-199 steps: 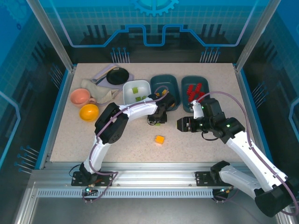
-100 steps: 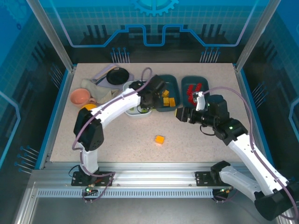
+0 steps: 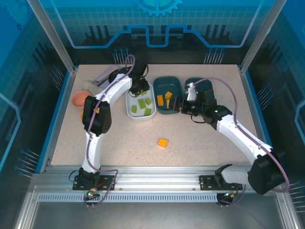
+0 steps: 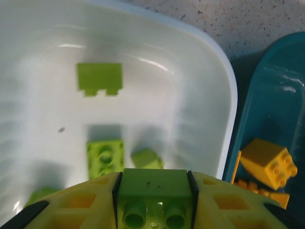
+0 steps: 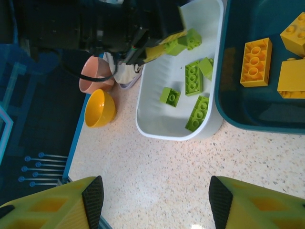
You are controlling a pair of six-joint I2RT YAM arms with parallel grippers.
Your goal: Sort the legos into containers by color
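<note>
My left gripper (image 4: 153, 193) is shut on a light green lego (image 4: 153, 183) and hangs over the far end of the white container (image 4: 209, 57). Several green legos (image 4: 99, 78) lie in that tray (image 3: 141, 118). Orange-yellow legos (image 3: 160, 99) lie in the middle teal container (image 3: 167, 83). My right gripper (image 5: 155, 200) is open with nothing between its fingers, above the right end of the middle teal container. One orange-yellow lego (image 3: 163, 142) lies loose on the table. The right teal container (image 3: 198, 82) is partly hidden behind my right arm.
A pink cup (image 5: 95, 76) and a yellow bowl (image 5: 100, 108) stand left of the white tray, close to the table's left edge. A pale cloth (image 5: 125, 76) lies beside them. The left arm (image 3: 102, 98) arches across the table's left side.
My left gripper has swung from the table's middle back over the white tray, carrying the green lego. My right gripper has moved left and farther back, toward the middle teal tray.
</note>
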